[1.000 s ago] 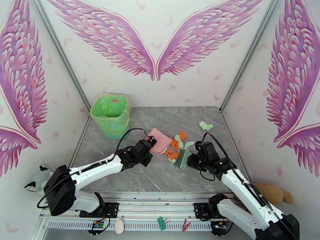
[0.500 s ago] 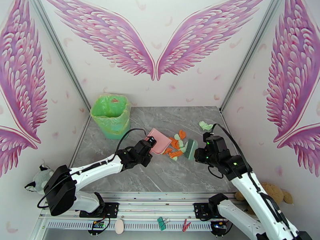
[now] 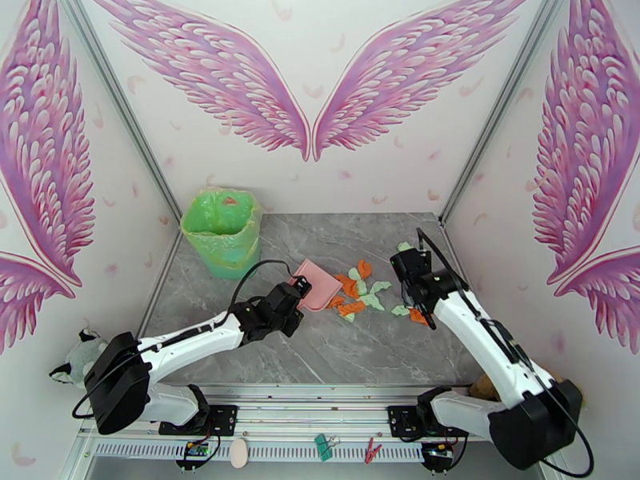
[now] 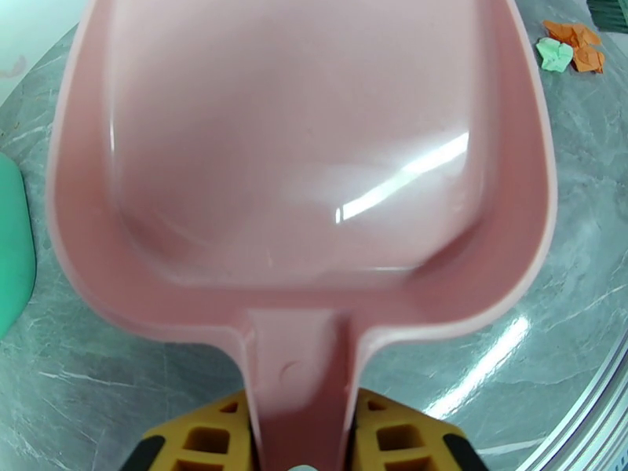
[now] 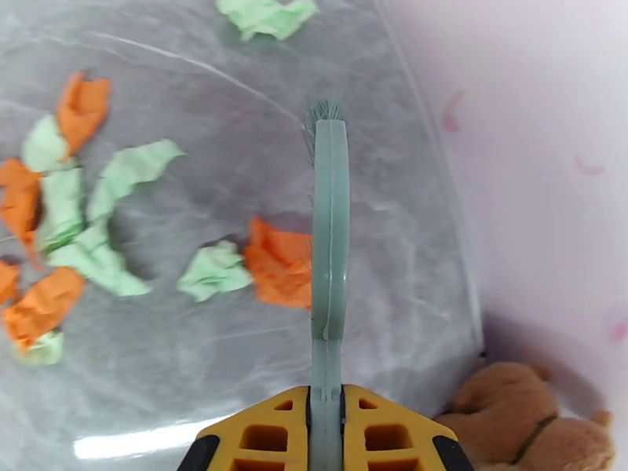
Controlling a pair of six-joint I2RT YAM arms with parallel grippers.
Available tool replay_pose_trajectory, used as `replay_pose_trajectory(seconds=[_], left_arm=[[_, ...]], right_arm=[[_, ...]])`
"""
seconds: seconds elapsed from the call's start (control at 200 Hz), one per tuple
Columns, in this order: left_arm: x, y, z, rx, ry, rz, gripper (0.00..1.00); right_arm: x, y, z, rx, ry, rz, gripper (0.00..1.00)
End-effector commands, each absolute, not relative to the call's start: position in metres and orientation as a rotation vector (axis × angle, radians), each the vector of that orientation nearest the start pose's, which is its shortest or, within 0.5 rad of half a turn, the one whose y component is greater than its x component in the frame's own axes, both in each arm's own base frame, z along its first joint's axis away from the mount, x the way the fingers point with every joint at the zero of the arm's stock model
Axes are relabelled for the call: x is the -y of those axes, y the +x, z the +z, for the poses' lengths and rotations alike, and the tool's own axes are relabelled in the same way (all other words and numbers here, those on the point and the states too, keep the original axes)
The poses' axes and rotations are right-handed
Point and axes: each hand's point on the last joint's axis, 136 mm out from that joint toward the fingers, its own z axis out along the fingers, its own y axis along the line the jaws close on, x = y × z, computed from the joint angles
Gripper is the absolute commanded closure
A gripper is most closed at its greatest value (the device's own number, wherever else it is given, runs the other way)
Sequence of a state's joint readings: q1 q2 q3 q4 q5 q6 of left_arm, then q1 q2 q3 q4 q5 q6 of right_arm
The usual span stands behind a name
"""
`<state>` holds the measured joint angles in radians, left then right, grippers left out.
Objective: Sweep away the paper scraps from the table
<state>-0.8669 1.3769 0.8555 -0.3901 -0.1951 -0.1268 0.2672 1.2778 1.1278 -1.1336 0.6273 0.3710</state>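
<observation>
Mint green and orange paper scraps [image 3: 358, 290] lie clustered mid-table just right of the pink dustpan [image 3: 317, 285]. Two more scraps [image 3: 410, 314] sit apart to the right. My left gripper [image 3: 293, 302] is shut on the dustpan's handle; in the left wrist view the dustpan [image 4: 298, 151] rests on the grey marble table [image 4: 510, 308], with a few scraps [image 4: 571, 47] at top right. My right gripper [image 3: 406, 274] hovers near the table's right edge, shut on the teal-green brush [image 5: 330, 229]. The brush stands edge-on beside an orange scrap [image 5: 279, 264] and a green one [image 5: 212, 270].
A green lined bin [image 3: 222, 230] stands at the table's [image 3: 336, 354] back left corner. One mint scrap [image 5: 267, 13] lies farther back near the right wall. A brown plush toy [image 5: 534, 418] sits off the right edge of the table.
My right arm has swung the brush from the near side of the pile back toward the right rear. A green and an orange scrap now lie apart on the right. The left arm stayed put.
</observation>
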Motion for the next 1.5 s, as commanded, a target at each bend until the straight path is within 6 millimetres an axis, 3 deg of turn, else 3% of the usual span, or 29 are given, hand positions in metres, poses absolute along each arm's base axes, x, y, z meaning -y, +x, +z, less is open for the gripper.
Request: replay_pose_trajectory(seconds=[0.0, 0.1, 0.215, 0.45, 0.63, 0.76, 0.895, 1.055, 1.18, 1.295, 1.495], left_arm=[[0.252, 0.254, 0.12, -2.295, 0.826, -0.211, 1.0], [0.248, 0.253, 0.121, -2.29, 0.831, -0.201, 1.0], [0.248, 0.253, 0.124, -2.278, 0.833, -0.204, 1.0], [0.252, 0.255, 0.124, -2.275, 0.832, -0.218, 1.0], [0.255, 0.254, 0.12, -2.285, 0.831, -0.233, 1.0], [0.256, 0.255, 0.12, -2.29, 0.835, -0.235, 1.0], [0.256, 0.255, 0.121, -2.291, 0.837, -0.226, 1.0], [0.255, 0.256, 0.121, -2.29, 0.842, -0.214, 1.0], [0.257, 0.257, 0.122, -2.293, 0.848, -0.217, 1.0], [0.259, 0.256, 0.124, -2.295, 0.85, -0.227, 1.0], [0.259, 0.252, 0.122, -2.301, 0.824, -0.262, 1.0]], right_arm=[[0.06, 0.278, 0.192, -2.58, 0.24, -0.882, 1.0], [0.058, 0.276, 0.165, -2.681, 0.216, -0.89, 1.0], [0.039, 0.274, 0.132, -2.8, 0.193, -0.742, 1.0], [0.008, 0.278, 0.126, -2.815, 0.251, -0.439, 1.0], [-0.025, 0.284, 0.131, -2.792, 0.274, -0.129, 1.0], [-0.035, 0.288, 0.141, -2.755, 0.284, -0.033, 1.0], [-0.03, 0.289, 0.162, -2.703, 0.287, -0.053, 1.0], [0.0, 0.293, 0.201, -2.598, 0.279, -0.273, 1.0], [0.028, 0.317, 0.232, -2.496, 0.248, -0.523, 1.0], [0.042, 0.361, 0.247, -2.429, 0.2, -0.688, 1.0], [0.041, 0.443, 0.233, -2.441, 0.136, -0.866, 1.0]])
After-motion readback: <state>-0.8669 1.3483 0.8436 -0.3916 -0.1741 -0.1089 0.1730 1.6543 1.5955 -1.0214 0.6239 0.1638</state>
